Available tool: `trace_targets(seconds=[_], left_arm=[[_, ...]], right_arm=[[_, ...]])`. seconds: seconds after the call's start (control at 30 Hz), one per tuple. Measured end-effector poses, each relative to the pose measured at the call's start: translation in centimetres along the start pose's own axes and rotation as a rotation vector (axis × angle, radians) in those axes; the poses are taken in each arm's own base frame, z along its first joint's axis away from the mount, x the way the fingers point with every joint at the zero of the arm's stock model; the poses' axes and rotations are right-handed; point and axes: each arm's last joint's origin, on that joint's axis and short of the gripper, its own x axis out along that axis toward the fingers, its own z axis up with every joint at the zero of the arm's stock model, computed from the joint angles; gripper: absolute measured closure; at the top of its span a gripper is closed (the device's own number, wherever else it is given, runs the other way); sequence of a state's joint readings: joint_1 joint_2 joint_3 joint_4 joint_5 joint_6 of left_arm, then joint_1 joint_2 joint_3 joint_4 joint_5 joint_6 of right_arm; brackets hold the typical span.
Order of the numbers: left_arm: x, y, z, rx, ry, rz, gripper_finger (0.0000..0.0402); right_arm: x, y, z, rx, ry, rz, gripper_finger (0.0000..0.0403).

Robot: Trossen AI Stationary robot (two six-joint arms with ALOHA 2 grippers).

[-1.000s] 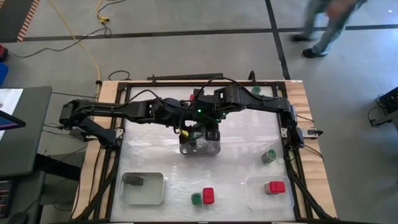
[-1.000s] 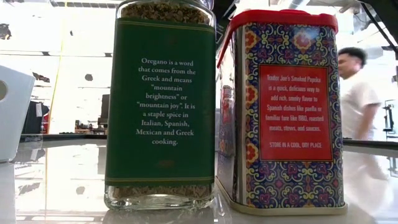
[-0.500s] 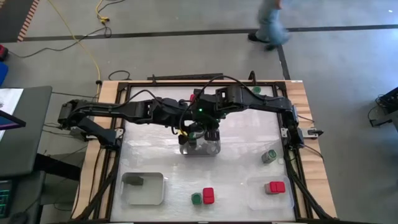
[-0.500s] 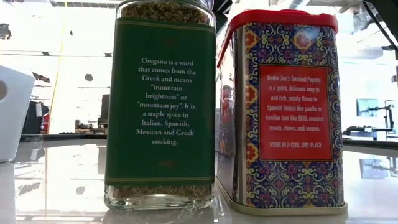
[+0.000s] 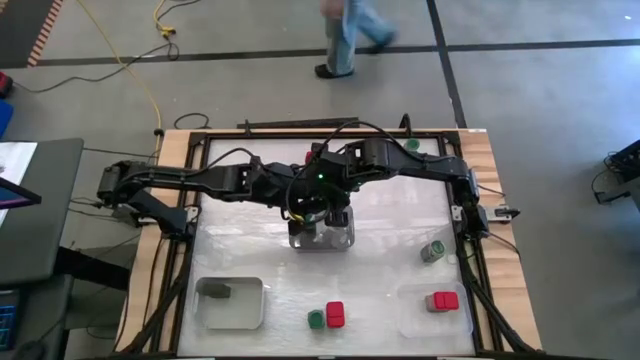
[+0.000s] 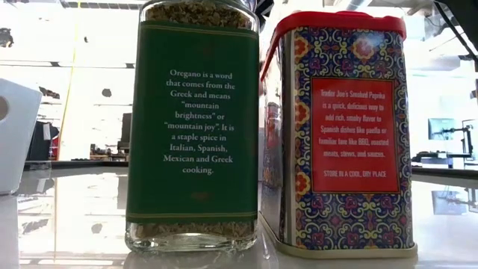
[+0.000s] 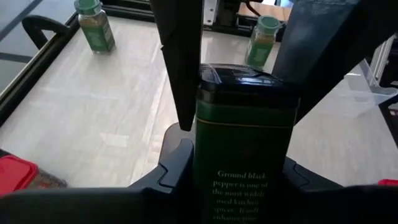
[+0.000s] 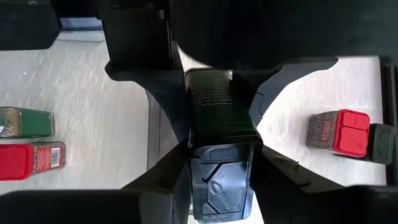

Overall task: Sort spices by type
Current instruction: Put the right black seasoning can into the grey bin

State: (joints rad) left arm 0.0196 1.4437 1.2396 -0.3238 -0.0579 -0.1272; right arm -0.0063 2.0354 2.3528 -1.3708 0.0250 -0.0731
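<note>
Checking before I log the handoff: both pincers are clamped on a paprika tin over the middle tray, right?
Not paprika. The left wrist view shows a dark ground black pepper tin between the left pincer and right pincer, over the middle tray.

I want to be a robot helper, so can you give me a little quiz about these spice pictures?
1. True or false: the red-topped tin in the low view says paprika.
2. The left gripper meets the right gripper over the middle tray. The left one is shut on: A oregano, B the black pepper tin, C paprika.
3. Fill in: the green-labelled jar beside that red-topped tin holds ___.
Key: 1 true; 2 B; 3 oregano.
</note>
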Motion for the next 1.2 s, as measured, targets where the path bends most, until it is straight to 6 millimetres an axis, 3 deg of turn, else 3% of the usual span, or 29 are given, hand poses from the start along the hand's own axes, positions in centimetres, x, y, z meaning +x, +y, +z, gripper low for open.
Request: trace_targets(seconds=[0.5,0.83,1.03,1.2], left_arm=[[0.0,0.0,-0.1,0.016,0.013,0.005,0.0281],[0.0,0.6,-0.2,0.01,0.022,0.028,0.0281],[-0.9,1.0,0.1,-0.004,0.003,0.044,0.0281],[-4.0,1.3,0.2,-0.006,0.015,0.129,0.0284]], right_arm=[[-0.1,0.0,-0.2,-0.014,0.017,-0.005,0.0203],[-0.4,-0.2,-1.4,-0.027,0.128,0.004,0.012],[-3.8,-0.5,-2.7,0.051,0.122,-0.004,0.0111],[-7.7,-0.1,-4.9,0.112,0.066,-0.043,0.0111]])
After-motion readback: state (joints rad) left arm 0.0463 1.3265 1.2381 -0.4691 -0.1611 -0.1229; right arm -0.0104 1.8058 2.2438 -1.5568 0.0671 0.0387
